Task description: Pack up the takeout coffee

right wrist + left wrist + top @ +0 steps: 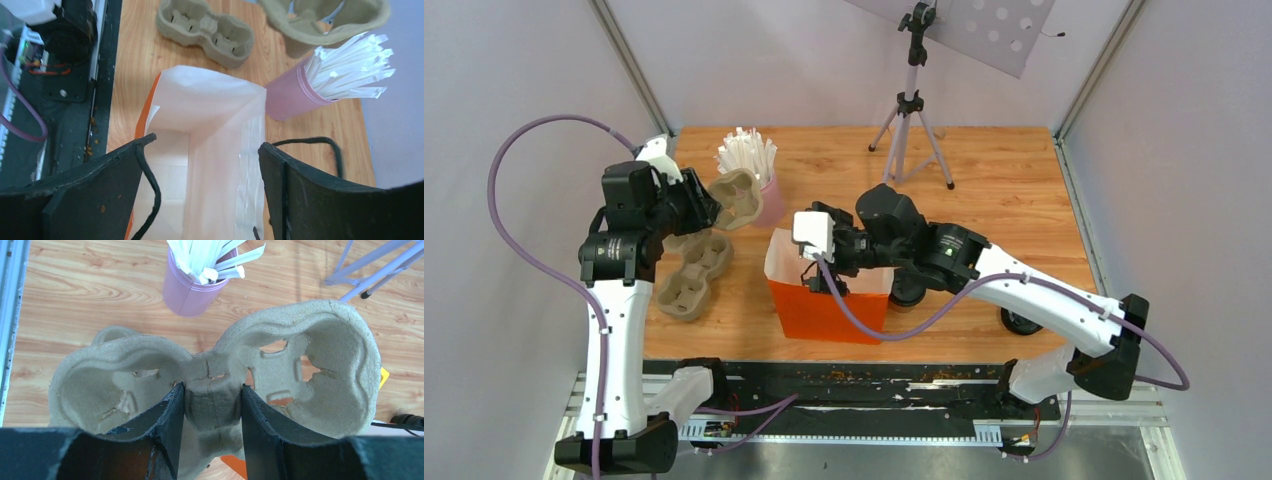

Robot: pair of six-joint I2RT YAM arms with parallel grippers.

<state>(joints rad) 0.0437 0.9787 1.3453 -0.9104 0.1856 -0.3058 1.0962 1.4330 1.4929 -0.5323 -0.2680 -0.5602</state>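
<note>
White walls box in a wooden counter (1004, 200), with a tripod (911, 110) standing at the back, and both arms are busy. The left hand (212, 392) is clamped on the narrow middle bridge of a pulp tray (320, 365) and holds it up off the wood, tilted, just beside the pink cup (771, 200) of white sticks (746, 152). A second tray (694, 272) lies flat below it. Over to the right hand (207, 142): its jaws are spread wide and hold nothing, hovering right above the mouth of the orange bag (829, 310), with one black cord handle (152, 190) draped by each finger. I can't pick out the takeout coffee for sure. A dark round shape (911, 292) sits just right of the bag, half under the right arm, and it may be the lidded cup, but I cannot tell. My read is that the tray goes in first, as a seat for the cup. To do that well, the left hand should level the tray and turn its long side along the bag's long side, then lower it straight so neither pocket snags the paper wall. The right hand should keep the mouth spread yet stay off the centre line, and the cords need to hang outside, not under the tray. A skewed entry could fold the bag's wall inward or tip the bag over.
</note>
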